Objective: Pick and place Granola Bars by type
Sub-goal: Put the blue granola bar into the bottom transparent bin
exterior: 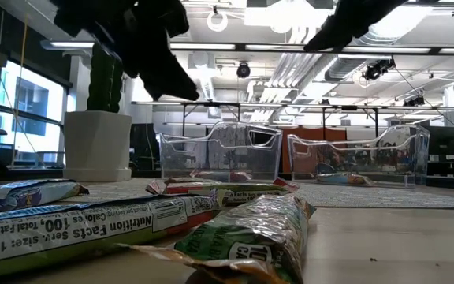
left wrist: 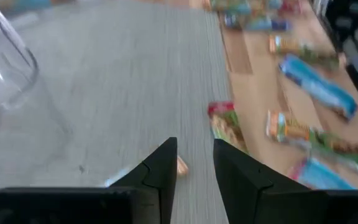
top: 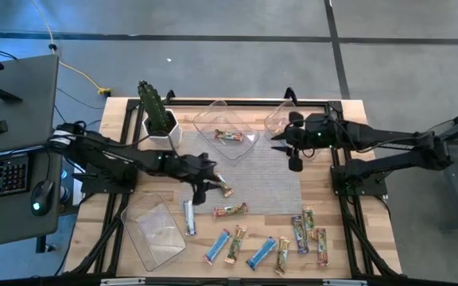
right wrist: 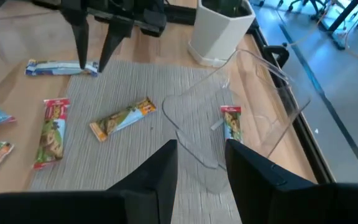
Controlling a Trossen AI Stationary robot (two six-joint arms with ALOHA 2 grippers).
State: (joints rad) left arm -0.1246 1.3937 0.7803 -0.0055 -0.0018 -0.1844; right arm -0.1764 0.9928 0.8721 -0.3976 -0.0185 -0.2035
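Wooden table (top: 118, 119) with a grey mat (top: 269, 179) across its middle, standing on a concrete floor; a desk with a keyboard (top: 0, 175) and mouse sits off to the left.

Nearest the front edge lies a scatter of granola bars (top: 270, 242) (blue, green-gold and purple wrappers, most on bare wood). Beside them on the left is a clear tray (top: 153, 232), and nothing can be made out in it. A silver-blue bar (top: 189, 216) lies just past that tray's corner, and a red-green bar (top: 230, 210) rests at the mat's front edge.

On the mat, the left gripper (top: 200, 191) hangs with its jaws parted, gripping nothing. A gold-wrapped bar (right wrist: 123, 118) lies slantwise just beside its fingertips, free of them in the right wrist view; whether it touches them in the overhead view cannot be told.

Farther back, a second clear tray (top: 249, 131) holds one red-green bar (top: 229, 136). A third clear tray (top: 275, 119) stands to its right, partly hidden behind the right arm. The right gripper (top: 295, 163) hovers near that tray over the mat, jaws apart and empty, well away from the loose bars. A white pot with a cactus (top: 159, 115) stands at the back left
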